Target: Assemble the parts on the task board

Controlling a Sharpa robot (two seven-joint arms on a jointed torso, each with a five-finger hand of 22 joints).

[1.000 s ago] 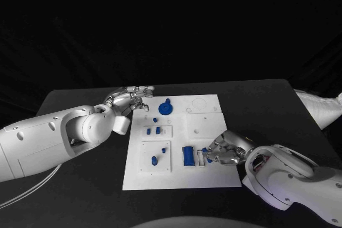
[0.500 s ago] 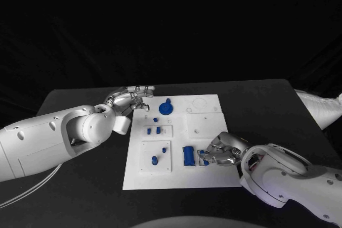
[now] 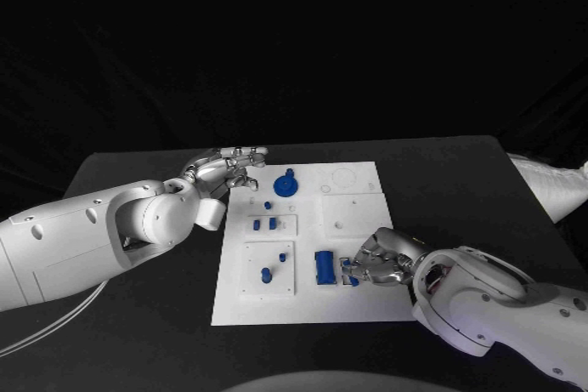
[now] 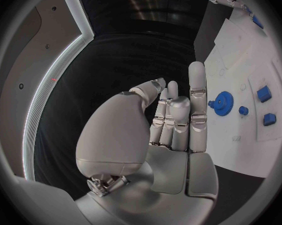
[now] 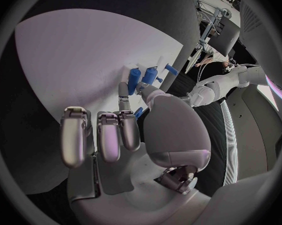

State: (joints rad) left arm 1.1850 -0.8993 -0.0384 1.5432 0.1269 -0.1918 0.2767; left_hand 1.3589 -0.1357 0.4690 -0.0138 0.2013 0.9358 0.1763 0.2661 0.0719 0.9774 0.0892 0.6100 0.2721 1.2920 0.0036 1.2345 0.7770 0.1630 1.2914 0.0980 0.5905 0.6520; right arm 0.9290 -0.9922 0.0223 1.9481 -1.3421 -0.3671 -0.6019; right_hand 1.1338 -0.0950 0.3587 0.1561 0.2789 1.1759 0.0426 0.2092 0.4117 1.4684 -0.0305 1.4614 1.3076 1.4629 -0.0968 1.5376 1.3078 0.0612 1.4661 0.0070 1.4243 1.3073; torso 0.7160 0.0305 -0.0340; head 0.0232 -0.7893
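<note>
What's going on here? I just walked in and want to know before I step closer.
A two-armed robot is assembling small blue parts on a white task board. Its right robot hand is down at the board's near right area, fingers working at a small blue piece beside the tall blue block. The left robot hand sits at the board's far left corner, next to the blue gear, holding nothing. Several other blue pieces already sit in the board's recesses.
</note>
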